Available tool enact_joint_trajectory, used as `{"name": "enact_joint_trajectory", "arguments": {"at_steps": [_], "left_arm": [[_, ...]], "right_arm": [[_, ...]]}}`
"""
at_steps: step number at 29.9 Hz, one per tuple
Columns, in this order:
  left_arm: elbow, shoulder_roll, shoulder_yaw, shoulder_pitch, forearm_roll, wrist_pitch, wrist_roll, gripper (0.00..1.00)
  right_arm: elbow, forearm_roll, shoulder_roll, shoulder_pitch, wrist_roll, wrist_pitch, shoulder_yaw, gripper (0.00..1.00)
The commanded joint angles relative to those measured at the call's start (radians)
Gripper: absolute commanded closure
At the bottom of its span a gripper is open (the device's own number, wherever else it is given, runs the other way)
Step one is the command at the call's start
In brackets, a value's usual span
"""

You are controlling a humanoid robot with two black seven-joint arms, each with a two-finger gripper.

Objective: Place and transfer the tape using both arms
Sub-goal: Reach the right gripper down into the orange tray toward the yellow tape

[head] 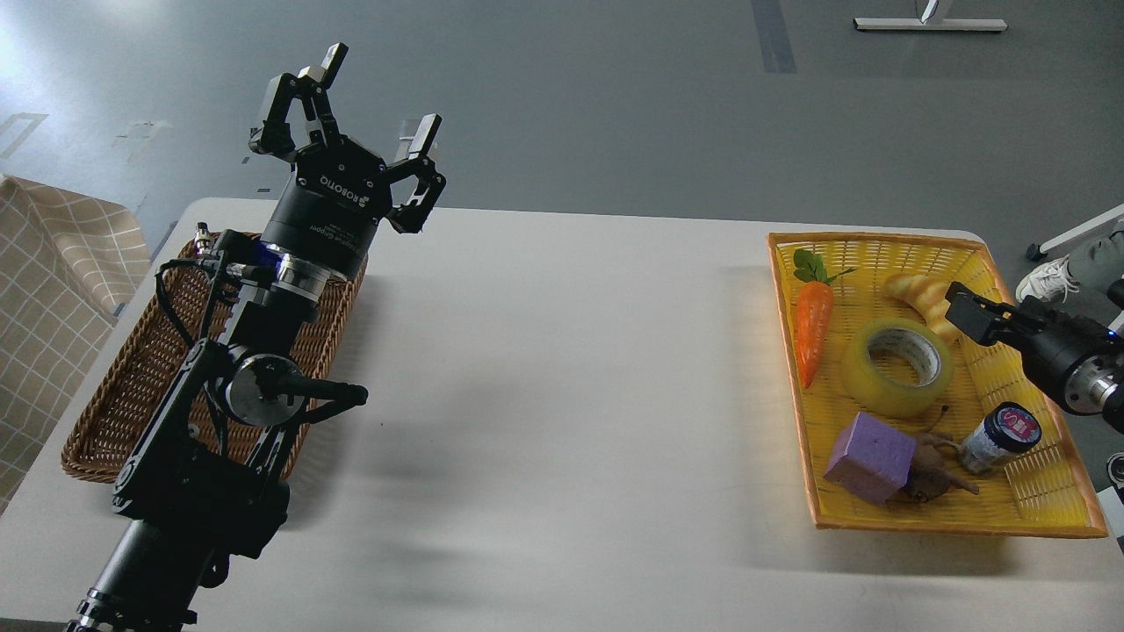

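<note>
The tape [882, 397], a translucent yellow roll with a grey-white core, lies flat in the yellow basket [878, 239] on the right of the table. My right gripper [966, 316] comes in from the right edge and hovers over the basket just right of the tape, above the bread roll [913, 291]. It is dark and side-on, so its fingers cannot be told apart. My left gripper [378, 95] is open and empty, raised high over the far end of the brown wicker basket [114, 395] on the left.
The yellow basket also holds an orange carrot [813, 329], a purple block [869, 456], a brown twig-like thing [935, 474] and a small dark-lidded jar [1001, 436]. A checked cloth [53, 290] hangs at the left. A person's shoe [1045, 276] is beyond the table's right edge.
</note>
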Motion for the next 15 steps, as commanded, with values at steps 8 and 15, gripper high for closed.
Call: {"name": "enact_joint_trajectory", "arguments": {"at_steps": [8,15], "left_arm": [[0.0,-0.011,0.001,0.0,0.0,0.0,0.0,0.01],[0.0,-0.011,-0.004,0.0,-0.002,0.0,0.0,0.01]], "right_arm": [[-0.008,0.0,0.004,-0.015,0.003,0.0,-0.063,0.11],[-0.064,0.0,0.021,0.005,0.003,0.0,-0.075,0.11]]}}
